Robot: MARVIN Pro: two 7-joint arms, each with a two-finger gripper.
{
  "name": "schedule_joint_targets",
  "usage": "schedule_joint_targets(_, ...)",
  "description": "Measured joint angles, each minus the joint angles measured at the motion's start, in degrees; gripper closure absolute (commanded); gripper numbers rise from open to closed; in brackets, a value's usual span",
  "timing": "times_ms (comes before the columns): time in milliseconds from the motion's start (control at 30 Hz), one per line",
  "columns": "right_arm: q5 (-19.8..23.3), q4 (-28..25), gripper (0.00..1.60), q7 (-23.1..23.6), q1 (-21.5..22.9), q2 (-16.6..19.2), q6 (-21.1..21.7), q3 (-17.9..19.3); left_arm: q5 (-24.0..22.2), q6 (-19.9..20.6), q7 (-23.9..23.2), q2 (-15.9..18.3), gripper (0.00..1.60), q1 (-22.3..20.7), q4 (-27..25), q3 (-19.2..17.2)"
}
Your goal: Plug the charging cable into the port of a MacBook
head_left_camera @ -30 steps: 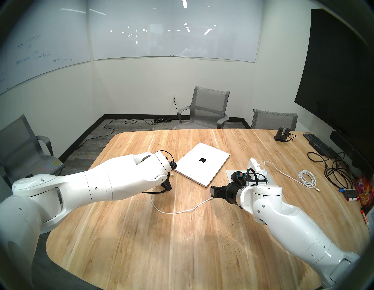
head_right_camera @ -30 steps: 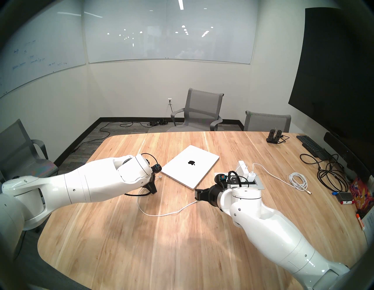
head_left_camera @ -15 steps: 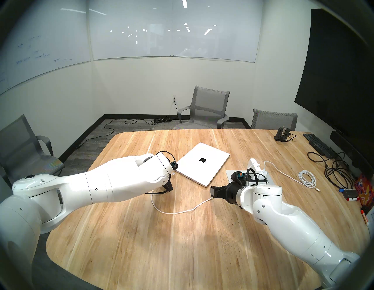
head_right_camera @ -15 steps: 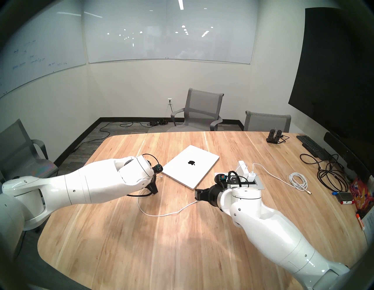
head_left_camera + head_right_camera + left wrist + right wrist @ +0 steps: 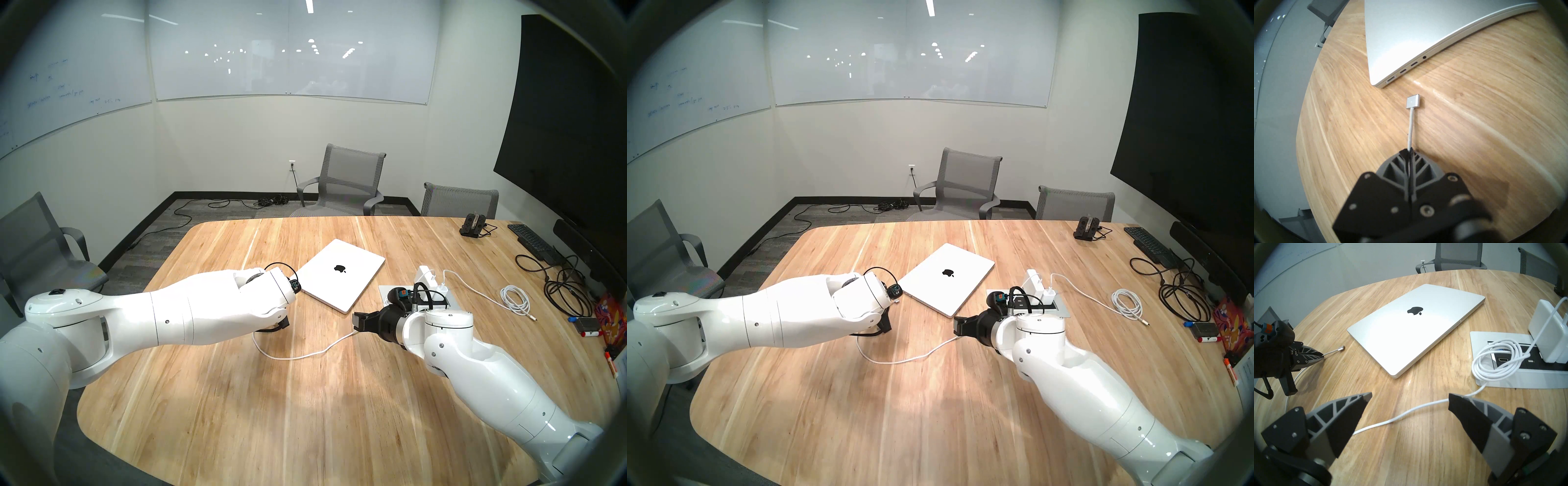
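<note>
Left wrist: charging cable (image 5: pixel 1411 129) pinched in left tool (image 5: pixel 1410 151).

One MacBook (image 5: pixel 341 273) lies on the tabletop (image 5: pixel 305 407), with one charging cable (image 5: pixel 305 354), one coiled white cable (image 5: pixel 515 300), one white charger brick (image 5: pixel 424 274), one black keyboard (image 5: pixel 532 241) and three grey chairs (image 5: pixel 346 180).

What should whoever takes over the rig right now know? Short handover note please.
Left gripper: shut on the charging cable, pinching the cord a little behind the plug.
Right gripper: open, empty, hovering over the cable's slack.
MacBook: closed, flat on the table; ports face the plug.
Done: cable picked up, plug brought near the laptop's corner.
Left: line up the plug with the flat port nearest the corner, seat it, release.
</note>
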Motion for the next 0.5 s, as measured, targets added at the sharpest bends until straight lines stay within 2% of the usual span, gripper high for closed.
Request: schedule_joint_targets(500,0.0,0.0,0.00,0.0,0.0,0.0,0.0,0.0,-2.8,0.0,3.9,-0.8,1.60,-1.4,-0.3,0.5)
